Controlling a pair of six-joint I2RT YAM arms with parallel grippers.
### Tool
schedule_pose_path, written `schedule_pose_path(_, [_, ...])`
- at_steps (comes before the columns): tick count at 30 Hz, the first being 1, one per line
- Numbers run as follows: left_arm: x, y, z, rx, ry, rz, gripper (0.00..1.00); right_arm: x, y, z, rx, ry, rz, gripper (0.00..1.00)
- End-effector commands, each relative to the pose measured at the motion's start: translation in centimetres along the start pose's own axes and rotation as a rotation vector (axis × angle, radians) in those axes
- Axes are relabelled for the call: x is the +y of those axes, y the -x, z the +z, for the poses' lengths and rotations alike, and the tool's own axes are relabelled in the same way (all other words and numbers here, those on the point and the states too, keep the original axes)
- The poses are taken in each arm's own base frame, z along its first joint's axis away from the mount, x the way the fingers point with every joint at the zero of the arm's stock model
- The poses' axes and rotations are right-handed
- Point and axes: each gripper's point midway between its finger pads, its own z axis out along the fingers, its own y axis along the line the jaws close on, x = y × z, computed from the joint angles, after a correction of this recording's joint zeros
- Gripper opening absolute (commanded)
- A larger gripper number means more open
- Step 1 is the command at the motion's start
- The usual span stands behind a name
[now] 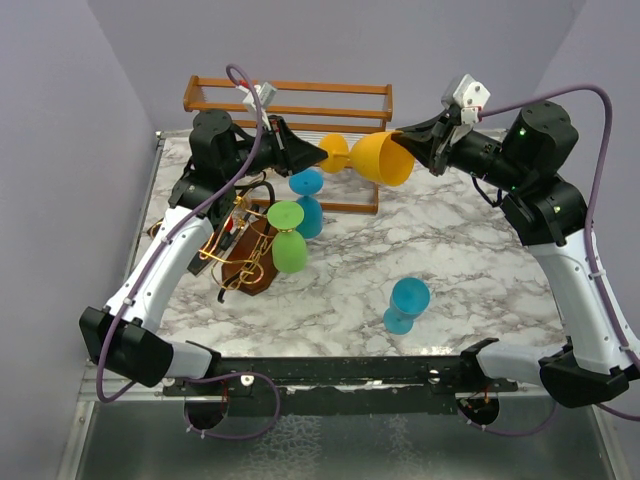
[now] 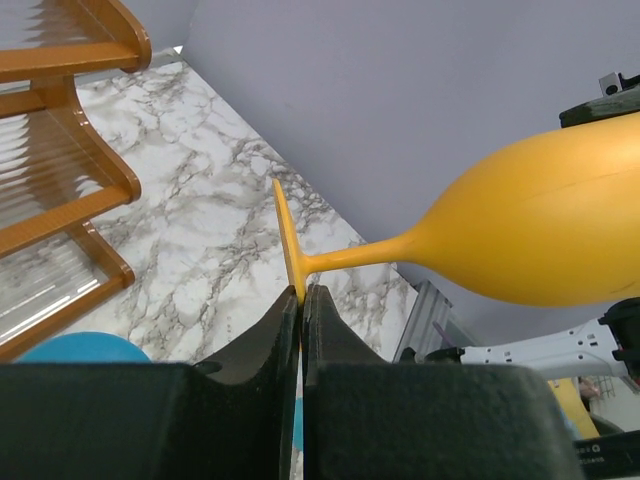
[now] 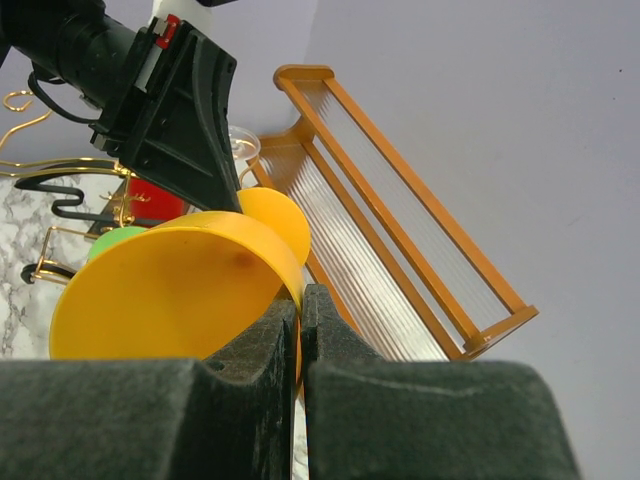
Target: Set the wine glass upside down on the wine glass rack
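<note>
Over the grey-veined marble tabletop, the yellow plastic wine glass hangs sideways in mid-air, its foot edge pinched by the left gripper and its bowl rim by the right gripper. This looks like a handover. Next, one gripper must release and the other invert the glass onto the gold wire rack on a dark wooden base below the left fingers, its loops partly hidden by that arm.

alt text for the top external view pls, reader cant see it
Two robot arms hold a yellow wine glass sideways in the air over a marble table, the left gripper pinching its foot and the right gripper its rim. Below are a gold wire rack, a green glass and two blue glasses, with a wooden frame behind.
</note>
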Motion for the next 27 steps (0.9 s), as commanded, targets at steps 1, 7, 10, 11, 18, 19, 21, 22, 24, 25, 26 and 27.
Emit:
schedule_pose_path(1, [-1.6, 0.8, -0.2, -0.014, -0.053, 0.046, 0.0, 0.0, 1.5, -0.6, -0.052, -0.004, -0.036, 0.01])
schedule_pose_path(7, [-2.1, 1.7, -1.3, -0.048, -0.024, 0.151, 0.0, -0.4, 0.3, -0.8, -0.019, -0.039, -0.06, 0.13])
schedule_pose_path(10, [-2.0, 2.5, -2.0, -0.06, 0.014, 0.212, 0.0, -0.7, -0.3, -1.1, 0.0, -0.062, -0.079, 0.26])
schedule_pose_path(11, [-2.0, 2.7, -2.2, -0.065, 0.029, 0.232, 0.0, -0.8, -0.5, -1.2, 0.007, -0.068, -0.084, 0.31])
schedule_pose_path(18, [-0.6, 5.4, -4.6, -0.122, 0.184, 0.375, 0.0, -1.2, -1.0, -2.5, 0.037, -0.113, -0.144, 0.63])
schedule_pose_path(19, [-0.3, 5.9, -5.2, -0.132, 0.217, 0.403, 0.0, -1.3, -1.2, -2.7, 0.046, -0.122, -0.159, 0.66])
schedule_pose_path(21, [0.2, 7.3, -6.6, -0.147, 0.308, 0.485, 0.0, -1.6, -2.0, -3.0, 0.074, -0.144, -0.188, 0.71])
schedule_pose_path(22, [0.6, 7.9, -7.2, -0.147, 0.356, 0.531, 0.0, -1.8, -2.4, -3.1, 0.09, -0.155, -0.204, 0.74])
schedule_pose_path(24, [1.1, 9.1, -8.9, -0.157, 0.456, 0.627, 0.0, -2.1, -3.6, -3.3, 0.125, -0.167, -0.233, 0.79])
schedule_pose_path(25, [1.3, 9.8, -9.9, -0.16, 0.504, 0.674, 0.0, -2.2, -4.2, -3.3, 0.144, -0.167, -0.255, 0.81])
schedule_pose_path(26, [1.5, 10.3, -10.8, -0.154, 0.553, 0.724, 0.0, -2.1, -4.9, -3.3, 0.162, -0.163, -0.267, 0.82])
schedule_pose_path(27, [1.8, 10.7, -11.7, -0.139, 0.604, 0.765, 0.0, -2.0, -5.5, -3.3, 0.179, -0.155, -0.276, 0.84])
